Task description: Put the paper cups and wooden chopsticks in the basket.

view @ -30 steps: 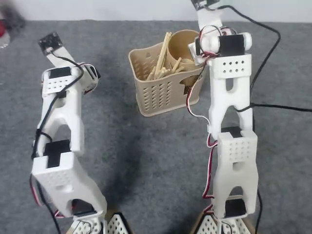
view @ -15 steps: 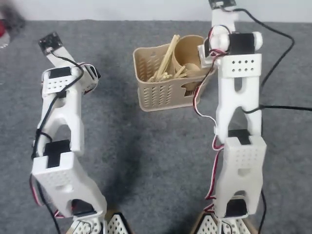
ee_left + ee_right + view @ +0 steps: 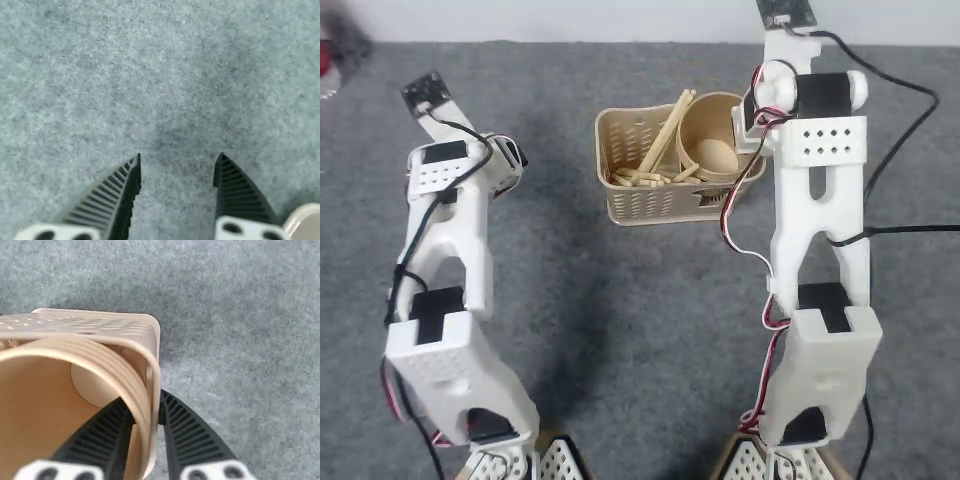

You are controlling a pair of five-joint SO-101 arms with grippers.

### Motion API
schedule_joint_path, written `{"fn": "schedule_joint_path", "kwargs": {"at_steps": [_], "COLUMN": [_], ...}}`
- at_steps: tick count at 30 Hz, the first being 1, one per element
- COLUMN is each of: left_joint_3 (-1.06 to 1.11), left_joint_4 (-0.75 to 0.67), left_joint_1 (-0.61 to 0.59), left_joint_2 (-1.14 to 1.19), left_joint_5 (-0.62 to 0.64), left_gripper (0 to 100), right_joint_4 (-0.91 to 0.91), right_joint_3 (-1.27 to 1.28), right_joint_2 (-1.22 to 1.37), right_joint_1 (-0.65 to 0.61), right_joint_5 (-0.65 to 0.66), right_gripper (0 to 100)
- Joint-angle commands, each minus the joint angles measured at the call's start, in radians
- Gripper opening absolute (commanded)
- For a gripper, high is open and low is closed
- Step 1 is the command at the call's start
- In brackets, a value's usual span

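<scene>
My right pincer [image 3: 142, 400] is closed on the rim of the stack of paper cups [image 3: 60, 405]. One finger is inside the top cup and the other is outside it, and the nested rims and the basket's wall fill the narrow gap between them. The outer finger lies just beside the corner of the basket [image 3: 150, 335]. The basket's wall is caught in the grip as well.

From the high view, the basket [image 3: 655, 200] stands on the bench [image 3: 620, 330] at the far side, a little right of the middle. Its right end touches my right arm [image 3: 815, 230]. The paper cups [image 3: 712, 150] stand upright in the right end of the basket, nested one in another, and I can see down to the pale bottom of the top cup. The wooden chopsticks [image 3: 665, 125] are in the left part of the same basket. A few lean steeply with their tips above the rim against the cups, and the others lie flat across the bottom.

My left pincer [image 3: 178, 156] is partly open with nothing between its ribbed fingers. It points down at bare grey covering on the left of the bench, well apart from the basket. My left arm [image 3: 445, 250] is folded there on the near left.
</scene>
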Motion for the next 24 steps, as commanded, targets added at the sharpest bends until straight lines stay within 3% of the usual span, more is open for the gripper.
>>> {"fn": "schedule_joint_path", "kwargs": {"at_steps": [1, 17, 24], "left_joint_3": [-0.004, -0.004, -0.004], "left_joint_4": [-0.012, -0.012, -0.011], "left_joint_1": [0.0, 0.0, 0.0], "left_joint_2": [-0.008, -0.008, -0.008], "left_joint_5": [0.005, 0.003, 0.003], "left_gripper": [23, 23, 23], "right_joint_4": [0.038, 0.021, -0.041], "right_joint_3": [-0.009, -0.104, -0.104], "right_joint_2": [-0.018, -0.007, -0.015], "right_joint_1": [0.018, 0.071, -0.013], "right_joint_5": [-0.04, -0.149, 0.006], "right_gripper": [0.8, 10.6, 10.6]}}
